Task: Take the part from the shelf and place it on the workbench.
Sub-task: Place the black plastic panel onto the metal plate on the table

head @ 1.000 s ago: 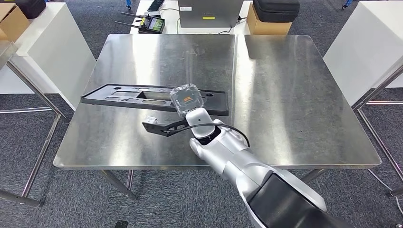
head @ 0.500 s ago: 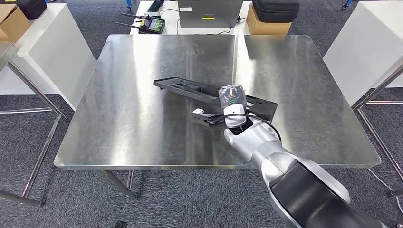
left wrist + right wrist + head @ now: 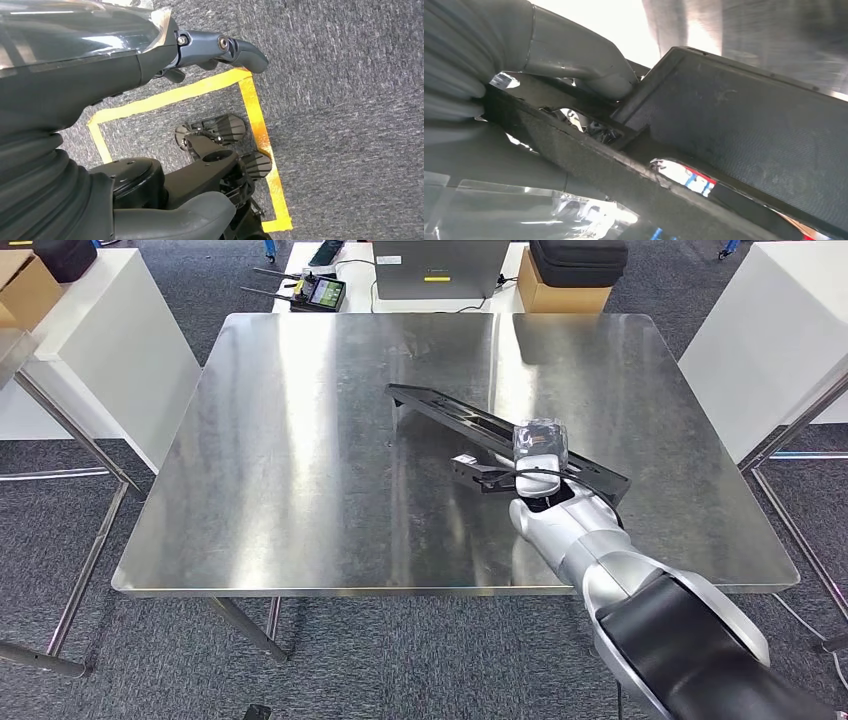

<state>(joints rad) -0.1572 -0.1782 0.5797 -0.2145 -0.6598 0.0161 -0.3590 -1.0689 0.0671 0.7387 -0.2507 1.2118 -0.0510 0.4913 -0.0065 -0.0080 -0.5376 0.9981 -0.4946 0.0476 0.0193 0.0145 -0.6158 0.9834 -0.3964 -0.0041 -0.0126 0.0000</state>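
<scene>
The part (image 3: 467, 418) is a long flat black panel with cut-outs, lying slantwise over the right middle of the steel workbench (image 3: 300, 460). My right hand (image 3: 539, 452), wrapped in clear film, grips its near end. The far end casts a shadow and hangs slightly above the metal top. In the right wrist view the grey thumb (image 3: 589, 65) presses on the edge of the part (image 3: 744, 135). My left hand (image 3: 220, 47) hangs over grey carpet with yellow tape and holds nothing, its thumb stretched out.
White cabinets stand left (image 3: 110, 350) and right (image 3: 770, 340) of the workbench. Behind it are a laptop (image 3: 440, 265), a controller (image 3: 318, 290) and a cardboard box (image 3: 565, 290) under a black case. Metal frame legs (image 3: 70, 430) stand at the left.
My right arm has swung the part from the left middle of the workbench to the right middle, turning it so that it now slants away to the upper left.
</scene>
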